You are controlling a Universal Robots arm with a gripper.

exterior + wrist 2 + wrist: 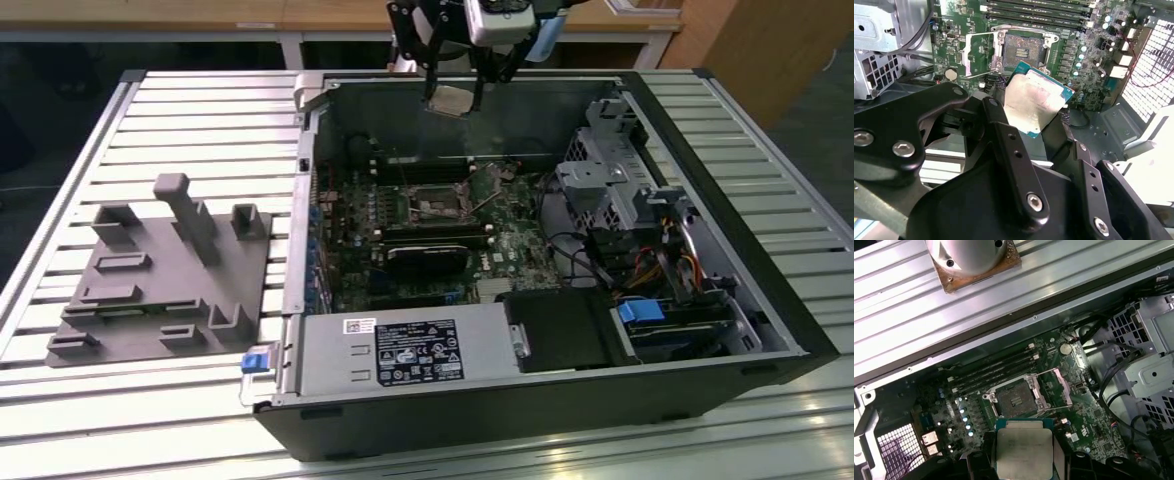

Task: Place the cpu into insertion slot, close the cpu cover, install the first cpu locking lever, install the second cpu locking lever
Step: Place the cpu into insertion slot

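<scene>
Black claw (1030, 119) pinches cpu (1035, 100) by edges, pointing down, well above bare insertion slot (1022, 47); cpu cover (975, 54) raised.

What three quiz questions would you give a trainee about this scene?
1. True or false: the cpu already sits in the insertion slot.
2. Pick one: the cpu cover is A) shut over the slot, B) swung open beside it, C) lying outside the computer case.
3. Short answer: what do the fingers grip?

Key: 1 false; 2 B; 3 the cpu.
</scene>
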